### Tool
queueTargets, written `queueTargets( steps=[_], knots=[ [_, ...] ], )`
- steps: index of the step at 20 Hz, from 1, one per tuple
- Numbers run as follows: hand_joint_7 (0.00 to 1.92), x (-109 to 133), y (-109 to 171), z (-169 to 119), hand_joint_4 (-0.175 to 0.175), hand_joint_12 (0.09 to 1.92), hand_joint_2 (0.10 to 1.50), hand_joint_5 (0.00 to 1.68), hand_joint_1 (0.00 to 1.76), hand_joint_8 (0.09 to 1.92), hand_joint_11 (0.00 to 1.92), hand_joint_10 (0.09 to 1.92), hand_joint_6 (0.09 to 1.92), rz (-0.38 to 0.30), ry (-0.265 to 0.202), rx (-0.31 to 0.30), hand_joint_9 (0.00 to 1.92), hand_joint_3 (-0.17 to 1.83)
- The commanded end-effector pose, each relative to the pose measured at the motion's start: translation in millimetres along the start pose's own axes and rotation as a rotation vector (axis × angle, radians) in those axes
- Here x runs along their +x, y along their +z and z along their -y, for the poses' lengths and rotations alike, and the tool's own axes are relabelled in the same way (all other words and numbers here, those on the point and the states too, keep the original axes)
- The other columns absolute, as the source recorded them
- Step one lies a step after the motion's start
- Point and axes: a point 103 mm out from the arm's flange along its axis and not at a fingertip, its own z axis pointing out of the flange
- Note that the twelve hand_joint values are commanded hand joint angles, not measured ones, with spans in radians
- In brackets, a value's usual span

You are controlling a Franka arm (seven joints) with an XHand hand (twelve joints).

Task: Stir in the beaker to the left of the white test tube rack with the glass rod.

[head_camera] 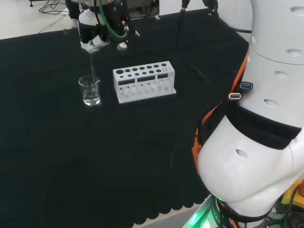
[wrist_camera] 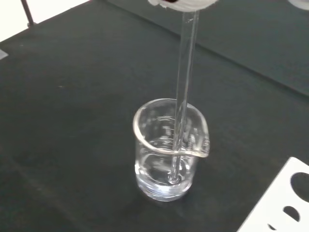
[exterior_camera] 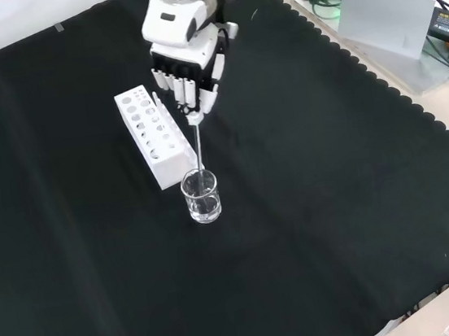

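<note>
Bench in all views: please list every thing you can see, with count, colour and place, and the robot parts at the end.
Beaker: one, clear glass, on the cloth, left of the rack in the head view.
Glass rod: one, clear, held upright, its lower end inside the beaker near the bottom.
Test tube rack: one, white, beside the beaker.
Cloth: one, black, covering the bench.
Hand: one, black and white, above the beaker, fingers curled round the rod's top.
Arm links: white, head view's right.

rack (wrist_camera: pixel 282 203) cut off (corner showing), beaker's (wrist_camera: pixel 170 150) contents unclear
</note>
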Motion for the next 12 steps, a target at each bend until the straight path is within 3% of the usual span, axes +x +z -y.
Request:
queueTargets(
  steps=[1,12],
  knots=[
    [1.43,19,-1,-16,-0.175,0.75,1.04,1.44,1.33,0.49,1.63,0.63,0.09,-0.008,-0.032,-0.018,1.69,-0.17],
    [1.43,17,5,-51,-0.175,0.75,1.04,1.45,1.33,0.49,1.63,0.63,0.09,-0.007,-0.047,0.012,1.69,-0.17]
  ],
)
